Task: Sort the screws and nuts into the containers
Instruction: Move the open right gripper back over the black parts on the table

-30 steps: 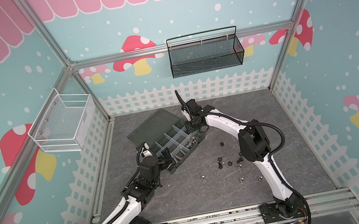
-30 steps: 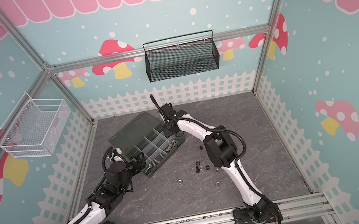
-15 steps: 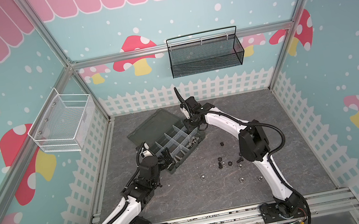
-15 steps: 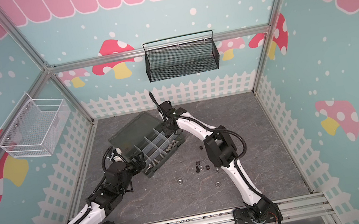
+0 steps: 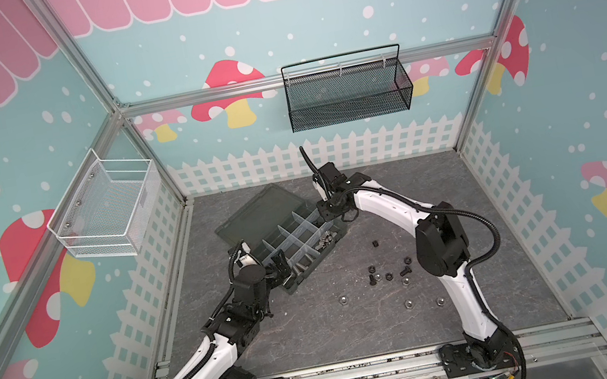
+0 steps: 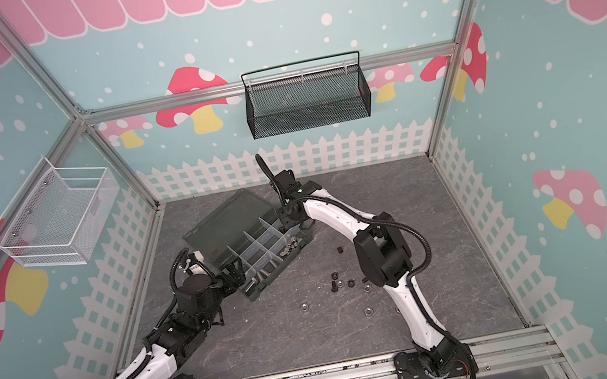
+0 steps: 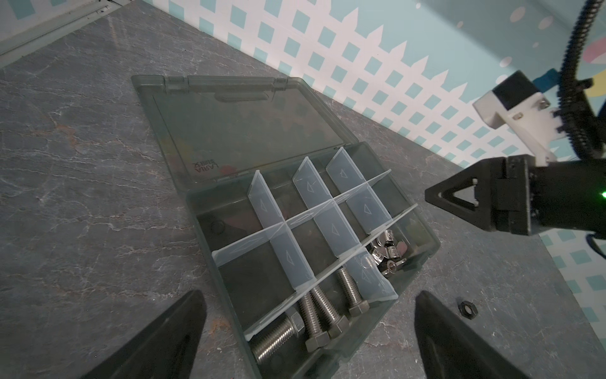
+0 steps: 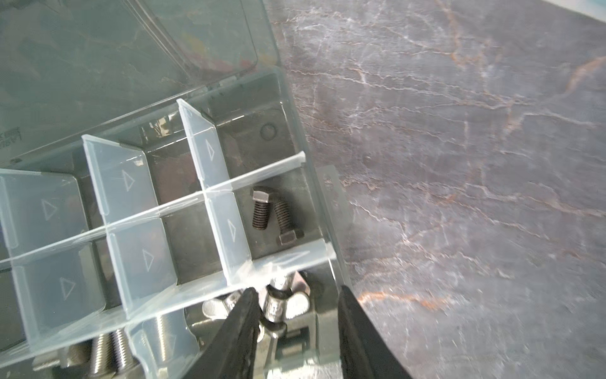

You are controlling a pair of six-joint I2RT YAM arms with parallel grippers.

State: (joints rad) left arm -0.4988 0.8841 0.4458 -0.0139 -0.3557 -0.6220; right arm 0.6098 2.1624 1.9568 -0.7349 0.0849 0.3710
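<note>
I judge the task about half done: in the open box [image 7: 252, 279] one compartment holds silver screws [image 7: 314, 315], another the winged nuts [image 7: 388, 252] and a third two black screws [image 8: 272, 213], while several compartments are bare. On the surface [image 5: 319, 335], near the right arm, a group of black pieces [image 5: 388, 270] and some silver nuts [image 5: 341, 300] lie loose, not yet sorted. The right fingers [image 8: 242, 328] stand a little apart and empty above the winged nuts; the left fingers [image 7: 157, 341] are wide apart and empty by the silver screws.
</note>
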